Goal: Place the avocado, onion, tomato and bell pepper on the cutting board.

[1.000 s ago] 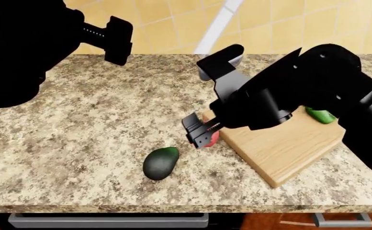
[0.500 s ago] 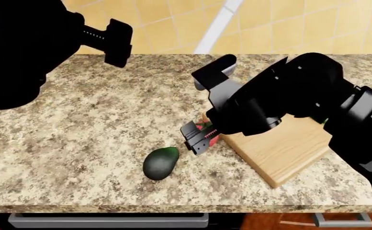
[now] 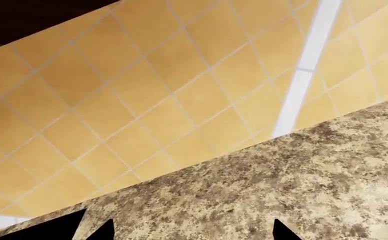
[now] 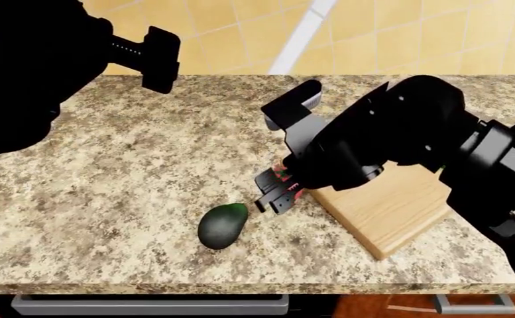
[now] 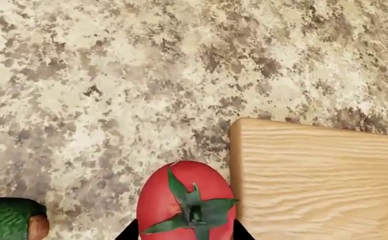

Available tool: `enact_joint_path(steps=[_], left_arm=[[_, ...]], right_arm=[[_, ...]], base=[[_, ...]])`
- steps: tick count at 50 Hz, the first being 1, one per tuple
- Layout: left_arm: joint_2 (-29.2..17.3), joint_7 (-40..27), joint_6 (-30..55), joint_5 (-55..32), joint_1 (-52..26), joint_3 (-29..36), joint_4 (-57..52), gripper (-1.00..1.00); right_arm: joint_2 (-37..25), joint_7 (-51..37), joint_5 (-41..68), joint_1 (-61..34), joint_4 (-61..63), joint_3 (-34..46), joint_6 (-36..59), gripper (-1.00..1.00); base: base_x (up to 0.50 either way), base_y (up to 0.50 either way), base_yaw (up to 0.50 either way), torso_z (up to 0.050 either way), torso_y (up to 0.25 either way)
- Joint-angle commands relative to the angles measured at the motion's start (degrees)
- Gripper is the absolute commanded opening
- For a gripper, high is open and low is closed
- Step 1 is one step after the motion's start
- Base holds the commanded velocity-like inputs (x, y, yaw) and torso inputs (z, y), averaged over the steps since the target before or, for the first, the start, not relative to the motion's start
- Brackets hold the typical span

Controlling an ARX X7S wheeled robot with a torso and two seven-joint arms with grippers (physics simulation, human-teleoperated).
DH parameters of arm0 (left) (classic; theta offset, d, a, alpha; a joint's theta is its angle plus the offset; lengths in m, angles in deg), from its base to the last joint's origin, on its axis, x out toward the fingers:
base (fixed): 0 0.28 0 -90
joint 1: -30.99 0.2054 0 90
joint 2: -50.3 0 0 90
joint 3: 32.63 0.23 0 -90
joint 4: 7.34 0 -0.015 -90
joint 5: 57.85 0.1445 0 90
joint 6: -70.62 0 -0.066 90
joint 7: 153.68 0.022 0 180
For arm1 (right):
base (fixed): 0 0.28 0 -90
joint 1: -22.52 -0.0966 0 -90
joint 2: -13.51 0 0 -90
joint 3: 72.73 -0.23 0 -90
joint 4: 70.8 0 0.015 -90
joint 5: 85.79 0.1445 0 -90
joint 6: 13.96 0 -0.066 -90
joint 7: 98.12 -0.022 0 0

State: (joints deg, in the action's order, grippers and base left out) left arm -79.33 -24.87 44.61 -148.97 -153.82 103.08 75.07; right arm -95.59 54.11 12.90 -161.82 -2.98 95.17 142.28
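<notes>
No writing or labels showed anywhere. The right gripper (image 4: 273, 192) reached low over the counter (image 4: 107, 179), its jaws closed on the tomato (image 5: 188, 200) — just beside the corner of the cutting board (image 4: 390, 205). The avocado (image 4: 222, 225) lay near the fingertips, away from the board. The left gripper (image 4: 160, 58) hung raised and well apart; it was open.

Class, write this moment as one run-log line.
right hand: at tomato, beside board | avocado: on counter | left hand: raised, idle
</notes>
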Motion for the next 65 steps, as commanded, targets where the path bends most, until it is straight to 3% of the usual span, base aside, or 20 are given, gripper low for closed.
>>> enact_joint_path(steps=[1, 15, 37, 56, 65], left_arm=[[-0.3, -0.3, -0.2, -0.4, 0.1, -0.1, -0.2, 1.0], [-0.3, -0.3, -0.3, -0.5, -0.3, 0.0, 0.0, 1.0], [1.6, -2.1, 1.4, -4.3, -0.1, 1.5, 3.8, 1.0], [2.9, -9.9, 2.8, -32.1, -2.5, 1.2, 6.2, 1.0], [2.6, -11.9, 2.6, -37.5, -3.5, 2.7, 7.6, 1.0]], right_arm=[[0.3, -0.1, 0.4, 0.0, -0.2, 0.5, 0.6, -1.0], [-0.5, -0.4, -0.1, -0.8, 1.3, 1.0, 1.3, -1.0], [-8.8, -10.7, 12.8, -11.5, 10.2, -5.5, 4.3, -1.0], [-14.9, -15.5, 16.8, -14.7, 10.5, -5.3, 5.5, -1.0], [-14.5, -15.5, 16.5, -14.5, 10.2, -4.9, 5.3, -1.0]], base=[[0.0, 0.0, 0.0, 0.0, 0.0], [0.0, 0.0, 0.0, 0.0, 0.0], [0.0, 0.0, 0.0, 0.0, 0.0], [0.0, 0.0, 0.0, 0.0, 0.0], [0.0, 0.0, 0.0, 0.0, 0.0]])
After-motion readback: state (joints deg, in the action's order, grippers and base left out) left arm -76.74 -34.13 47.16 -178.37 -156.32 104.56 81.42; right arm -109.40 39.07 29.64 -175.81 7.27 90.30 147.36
